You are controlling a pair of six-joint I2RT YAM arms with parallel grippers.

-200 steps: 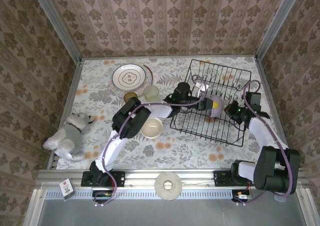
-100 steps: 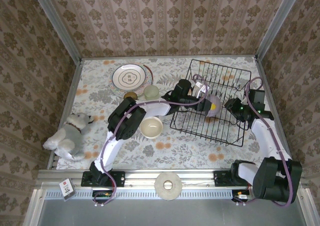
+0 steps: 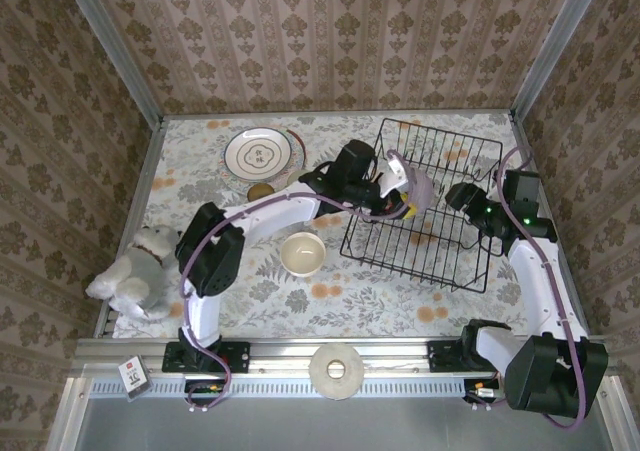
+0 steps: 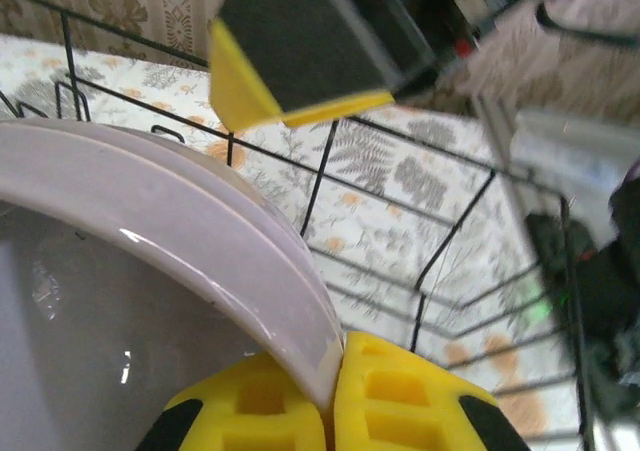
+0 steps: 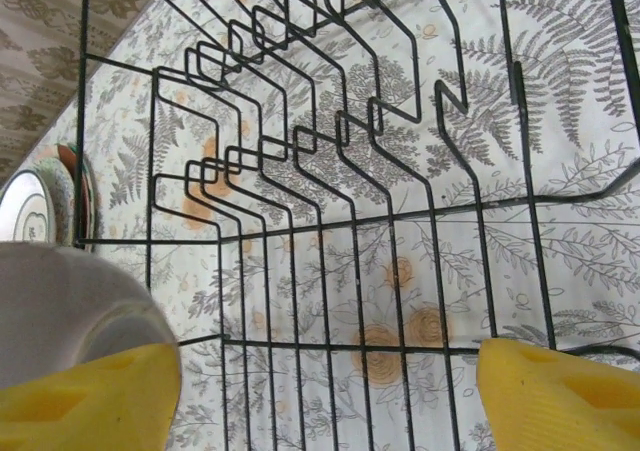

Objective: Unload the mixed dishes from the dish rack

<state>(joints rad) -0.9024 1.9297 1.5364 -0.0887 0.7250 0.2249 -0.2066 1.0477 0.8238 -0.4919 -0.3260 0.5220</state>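
Around me on the tabletop (image 3: 400, 301) a plush dog (image 3: 135, 271) sits by the left edge, and a ring disc (image 3: 338, 369) lies on the near rail between my two bases. Left of the rack (image 3: 437, 123) stand dishes already out of it. A stack of plates (image 3: 258, 156) is at the far side, with an amber cup (image 3: 262, 192) and a green tumbler (image 3: 302, 183) just beside it. A cream bowl (image 3: 302, 254) sits nearer to me, apart from them. My left arm reaches across between the cup and the cream bowl. My left claw (image 3: 398, 201) is clamped on the rim of the lilac bowl (image 3: 420, 183), which hangs tilted over the rack's left part. From that wrist I see the rim (image 4: 250, 261) pinched between my yellow pads (image 4: 385, 396), with rack wires (image 4: 450, 241) behind. My right claw (image 3: 460, 197) hovers over the rack's right side, fingers spread wide and holding nothing. From its wrist, the lilac bowl (image 5: 60, 311) is right against my left finger (image 5: 90, 401); I cannot tell if they touch. Below are the rack's prongs (image 5: 300, 201).
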